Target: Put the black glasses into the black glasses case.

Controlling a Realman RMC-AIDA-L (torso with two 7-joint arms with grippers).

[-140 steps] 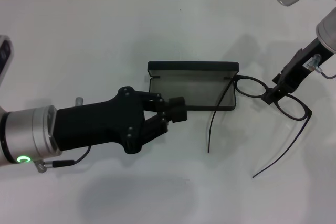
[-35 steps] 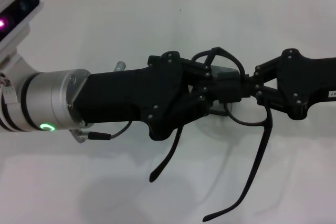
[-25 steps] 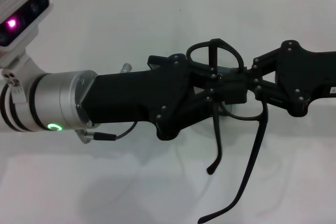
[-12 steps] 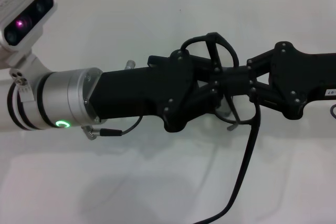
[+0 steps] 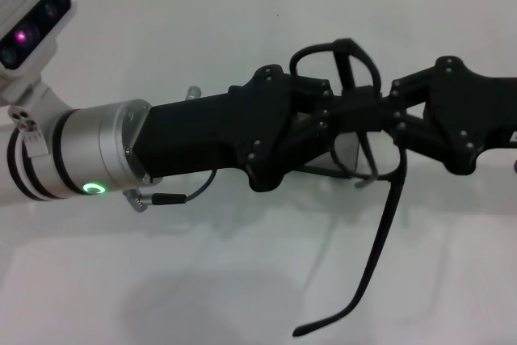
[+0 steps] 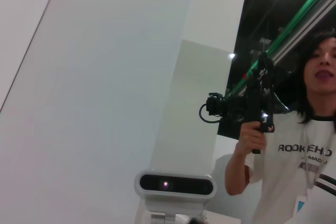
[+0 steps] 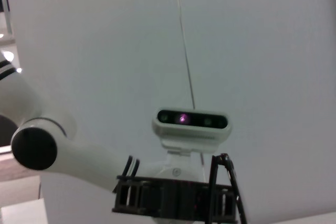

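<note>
Glasses held in the air between our two end effectors

We see the black glasses point(image 5: 355, 131) lifted above the white worktop point(image 5: 242, 280), between the left end effector point(image 5: 335, 115) and the right end effector point(image 5: 388, 115), which meet tip to tip at the frame. Both look closed on the frame near its bridge. One temple arm hangs down below the right end effector. The black glasses case is partly hidden from us.

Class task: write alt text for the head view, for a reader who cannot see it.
Two black robot end effectors meet mid-frame over a white table, the left end effector from the left, the right end effector from the right, holding the black glasses between them. One temple arm hangs down toward the viewer.
</note>
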